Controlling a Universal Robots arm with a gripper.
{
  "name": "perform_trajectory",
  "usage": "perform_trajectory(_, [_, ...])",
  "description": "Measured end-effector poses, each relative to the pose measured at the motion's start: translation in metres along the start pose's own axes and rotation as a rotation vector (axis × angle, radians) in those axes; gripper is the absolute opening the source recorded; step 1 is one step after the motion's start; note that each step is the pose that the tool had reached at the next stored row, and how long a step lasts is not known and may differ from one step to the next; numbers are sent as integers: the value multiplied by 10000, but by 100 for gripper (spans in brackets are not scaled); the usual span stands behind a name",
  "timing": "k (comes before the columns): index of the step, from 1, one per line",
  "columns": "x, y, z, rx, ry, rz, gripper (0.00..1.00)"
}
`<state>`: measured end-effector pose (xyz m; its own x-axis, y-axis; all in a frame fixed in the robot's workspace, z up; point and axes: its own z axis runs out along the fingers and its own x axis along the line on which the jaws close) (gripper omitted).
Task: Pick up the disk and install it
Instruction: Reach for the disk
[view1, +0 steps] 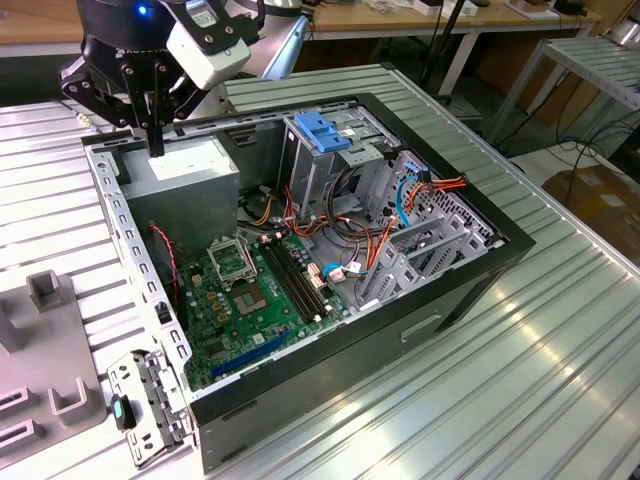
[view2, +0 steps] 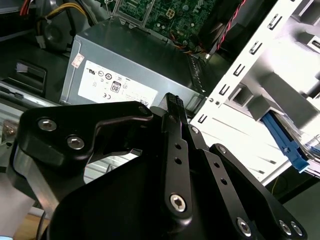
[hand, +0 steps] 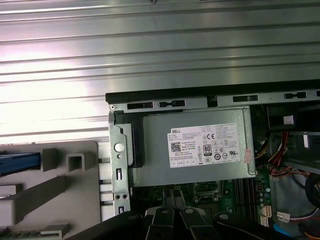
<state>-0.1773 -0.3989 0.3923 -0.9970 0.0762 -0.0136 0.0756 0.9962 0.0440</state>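
Gripper (view1: 156, 148) clenched shut, empty, over boxy grey metal power supply (hand: 155, 160).
White printed label (hand: 207, 145) lies flat on top.

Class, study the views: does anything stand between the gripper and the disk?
Yes. The gripper hangs above the power supply inside the computer case. The blue-railed disk sits at the grey holder outside. The case's perforated side frame stands between them.

White label (hand: 208, 145), small print and marks, on power supply (hand: 155, 165).
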Motion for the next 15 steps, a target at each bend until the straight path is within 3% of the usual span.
perform_trajectory(15, [47,-4,1,2,27,1,11])
